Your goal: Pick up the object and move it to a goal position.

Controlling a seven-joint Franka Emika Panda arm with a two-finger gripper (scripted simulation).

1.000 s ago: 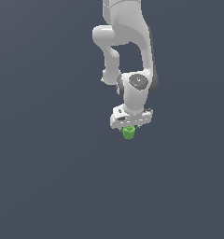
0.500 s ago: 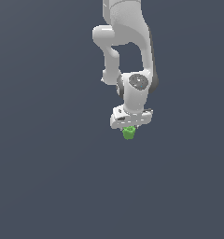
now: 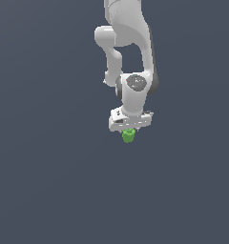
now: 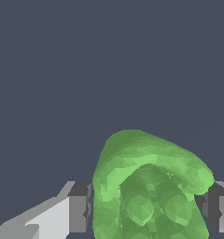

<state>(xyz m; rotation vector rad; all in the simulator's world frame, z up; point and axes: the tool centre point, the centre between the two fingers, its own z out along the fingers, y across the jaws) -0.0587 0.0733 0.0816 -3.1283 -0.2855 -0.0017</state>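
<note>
The object (image 3: 129, 136) is a small bright green stubby lump. It sits directly under the white gripper (image 3: 130, 129) at the end of the white arm in the exterior view. In the wrist view the object (image 4: 146, 186) fills the space between the two fingers; one dark pad (image 4: 80, 207) presses against one side and the other pad (image 4: 215, 210) stands at the opposite side. The gripper is shut on the object. Whether the object rests on a surface or hangs in the air cannot be told.
Plain dark grey-blue background (image 3: 49, 181) all around, with no other objects, edges or goal marker showing.
</note>
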